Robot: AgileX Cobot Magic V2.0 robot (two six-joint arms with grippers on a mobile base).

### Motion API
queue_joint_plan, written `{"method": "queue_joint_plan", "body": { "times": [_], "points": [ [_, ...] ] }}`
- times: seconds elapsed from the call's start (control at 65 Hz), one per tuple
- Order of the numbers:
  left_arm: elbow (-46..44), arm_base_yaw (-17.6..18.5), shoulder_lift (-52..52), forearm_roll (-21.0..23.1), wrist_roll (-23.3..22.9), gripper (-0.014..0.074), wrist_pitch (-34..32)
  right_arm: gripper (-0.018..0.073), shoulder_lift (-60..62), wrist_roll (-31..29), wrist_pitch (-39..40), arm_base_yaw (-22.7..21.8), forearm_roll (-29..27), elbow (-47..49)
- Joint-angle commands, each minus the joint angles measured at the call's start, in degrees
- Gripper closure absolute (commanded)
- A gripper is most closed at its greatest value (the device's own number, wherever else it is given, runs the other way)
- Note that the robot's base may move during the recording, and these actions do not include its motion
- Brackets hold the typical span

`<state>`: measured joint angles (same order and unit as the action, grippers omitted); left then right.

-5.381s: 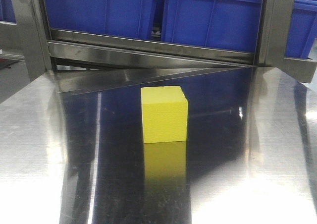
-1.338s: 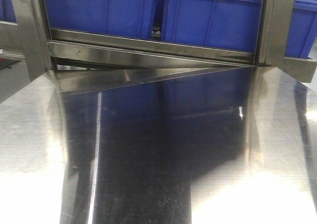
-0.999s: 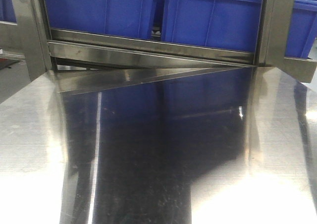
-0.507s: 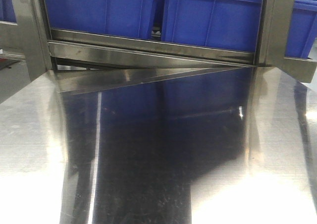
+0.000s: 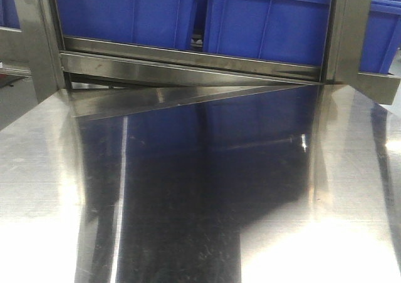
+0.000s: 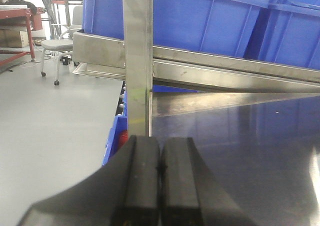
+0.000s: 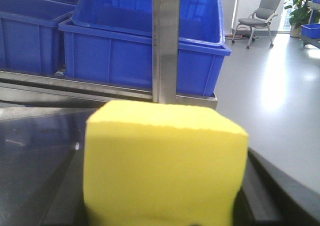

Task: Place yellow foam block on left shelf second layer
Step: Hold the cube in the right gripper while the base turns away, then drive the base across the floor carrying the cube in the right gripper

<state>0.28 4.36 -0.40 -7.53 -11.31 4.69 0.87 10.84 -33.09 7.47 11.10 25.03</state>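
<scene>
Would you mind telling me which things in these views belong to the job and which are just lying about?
Belongs to the job:
- yellow foam block, lifted off the table
- steel shelf rack, where it must go

Just lying about:
- blue bins on the rack
- grey office chair
- potted plant

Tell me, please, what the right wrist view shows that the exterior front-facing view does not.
Only the right wrist view shows the yellow foam block, which fills its foreground, and a grey chair on the floor beyond. Only the front-facing view shows the broad middle of the steel tabletop, with no block on it. Both show the blue bins sitting in the steel shelf frame.
</scene>
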Motion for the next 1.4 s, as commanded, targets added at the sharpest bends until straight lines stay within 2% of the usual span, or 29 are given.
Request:
{"method": "queue_joint_plan", "body": {
  "times": [0.0,1.384],
  "points": [
    [1.5,0.3,0.4,0.4,-0.2,0.0460,-5.0,0.0239,0.4,-0.4,5.5,-0.3,1.1,1.5],
    [1.5,0.3,0.4,0.4,-0.2,0.0460,-5.0,0.0239,0.3,-0.4,5.5,-0.3,1.1,1.5]
  ]
}}
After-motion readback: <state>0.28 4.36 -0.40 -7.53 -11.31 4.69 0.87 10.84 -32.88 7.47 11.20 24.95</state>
